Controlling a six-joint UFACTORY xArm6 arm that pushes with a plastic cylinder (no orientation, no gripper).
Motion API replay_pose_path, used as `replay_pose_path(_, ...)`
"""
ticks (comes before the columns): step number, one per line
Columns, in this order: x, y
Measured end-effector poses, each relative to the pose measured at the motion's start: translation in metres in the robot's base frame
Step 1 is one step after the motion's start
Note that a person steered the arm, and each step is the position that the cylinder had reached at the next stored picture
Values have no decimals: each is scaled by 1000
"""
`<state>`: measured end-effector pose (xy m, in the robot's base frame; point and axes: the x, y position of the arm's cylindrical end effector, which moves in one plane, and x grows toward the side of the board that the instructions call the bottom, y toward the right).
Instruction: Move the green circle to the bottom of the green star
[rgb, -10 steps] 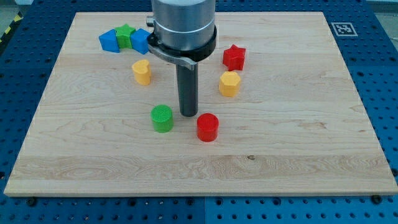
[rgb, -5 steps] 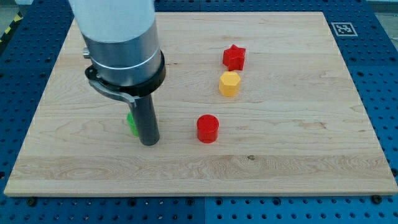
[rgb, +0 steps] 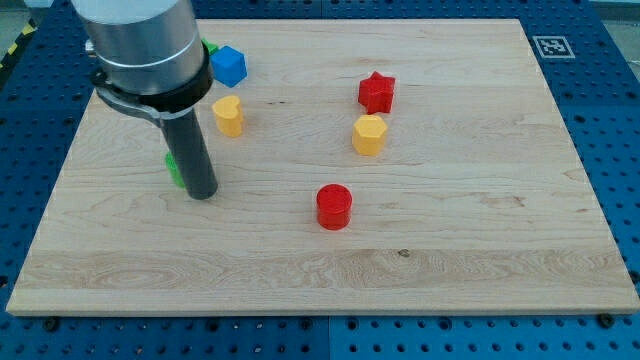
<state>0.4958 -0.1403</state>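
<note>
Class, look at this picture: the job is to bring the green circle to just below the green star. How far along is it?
Partly done. The green circle sits at the board's left, mostly hidden behind the rod. In hand: my tip rests against the circle's right, bottom side. Left: the green star, only a sliver visible beside the blue block, lies well above, so the circle must travel up the view to just below it.

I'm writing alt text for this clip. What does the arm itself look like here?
A wide light-grey cylinder fills the view's top left, ringed at its base by a black collar with a small bracket. A straight dark-grey rod drops from it to my tip on the board. No cables, labels or markings show, and there are no fingers.
</note>
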Motion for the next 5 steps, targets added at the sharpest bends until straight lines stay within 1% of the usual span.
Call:
replay_pose_path(1, -1, -16)
replay_pose_path(2, -12, -36)
replay_pose_path(3, -32, -47)
replay_pose_path(5, -68, -47)
